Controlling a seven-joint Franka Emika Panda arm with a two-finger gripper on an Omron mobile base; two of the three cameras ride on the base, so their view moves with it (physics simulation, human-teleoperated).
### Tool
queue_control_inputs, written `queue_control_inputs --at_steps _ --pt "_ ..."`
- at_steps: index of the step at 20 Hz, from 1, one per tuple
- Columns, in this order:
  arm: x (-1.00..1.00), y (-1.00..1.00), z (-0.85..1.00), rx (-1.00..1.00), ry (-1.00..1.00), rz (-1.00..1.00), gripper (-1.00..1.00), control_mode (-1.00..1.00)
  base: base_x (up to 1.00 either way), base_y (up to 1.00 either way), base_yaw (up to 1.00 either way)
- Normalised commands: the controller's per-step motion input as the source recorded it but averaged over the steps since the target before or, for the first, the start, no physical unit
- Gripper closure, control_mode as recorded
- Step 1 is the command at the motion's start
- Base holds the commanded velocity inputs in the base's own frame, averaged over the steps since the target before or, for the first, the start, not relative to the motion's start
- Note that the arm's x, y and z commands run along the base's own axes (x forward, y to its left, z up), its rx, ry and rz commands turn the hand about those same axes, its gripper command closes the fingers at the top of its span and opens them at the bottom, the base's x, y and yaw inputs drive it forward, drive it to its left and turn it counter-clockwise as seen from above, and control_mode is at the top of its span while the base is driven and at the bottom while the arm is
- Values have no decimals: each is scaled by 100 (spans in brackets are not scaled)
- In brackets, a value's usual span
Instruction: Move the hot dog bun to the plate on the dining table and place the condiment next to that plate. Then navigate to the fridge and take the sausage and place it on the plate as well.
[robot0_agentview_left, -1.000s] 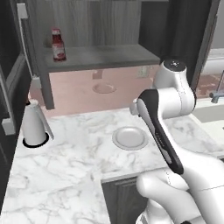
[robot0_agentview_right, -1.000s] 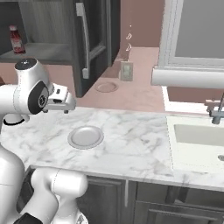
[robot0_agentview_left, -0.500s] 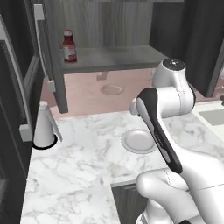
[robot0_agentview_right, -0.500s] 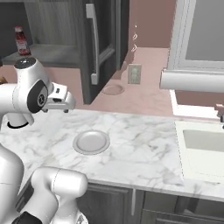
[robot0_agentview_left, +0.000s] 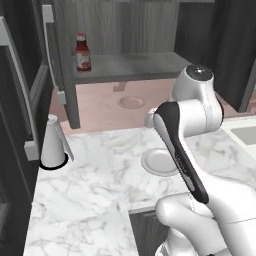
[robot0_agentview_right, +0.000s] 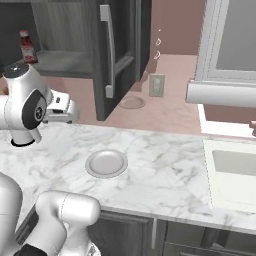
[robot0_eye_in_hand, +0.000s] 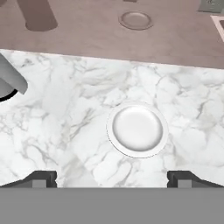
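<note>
Opening stage of the task, before any item has been grasped. The end effector (robot0_eye_in_hand: 111, 177) hangs empty above the marble worktop (robot0_eye_in_hand: 65, 113), its two dark tips standing wide apart with nothing between them. Directly beneath and slightly ahead of the end effector lies a white plate (robot0_eye_in_hand: 137, 129), bare; whether this is the dining-table plate named in the task cannot be told. The condiment, a red bottle (robot0_agentview_left: 82, 52), stands upright on a grey shelf (robot0_agentview_left: 130, 65) well above and beyond the end effector, behind an open dark door (robot0_agentview_right: 117, 55). Neither a hot dog bun nor a sausage can be made out. A pale cone-shaped object (robot0_agentview_left: 53, 142) rests on a dark ring off to one side of the end effector, its nature unclear. The plate's reflection shows in the pink surface farther ahead. By judgement, the next move calls for locating the bun, or raising the hand toward the shelf for the bottle. The white arm (robot0_agentview_left: 182, 150) is folded, elbow high, forearm slanting down, with the hand pointing roughly downward at the worktop
</note>
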Motion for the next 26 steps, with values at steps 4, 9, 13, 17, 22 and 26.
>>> queue_control_inputs --at_steps 4,9,13,17,22,26 --pt "-42 35 100 0 -52 7 -100 -100 0 0 0" --pt "-9 50 100 0 -41 9 -100 -100 0 0 0" --pt "19 47 73 3 -24 14 -100 -100 0 0 0" --pt "32 41 52 10 -16 21 -100 -100 0 0 0" --pt "43 22 36 11 -6 19 -100 -100 0 0 0" --pt "75 21 0 6 0 13 -100 -100 0 0 0"
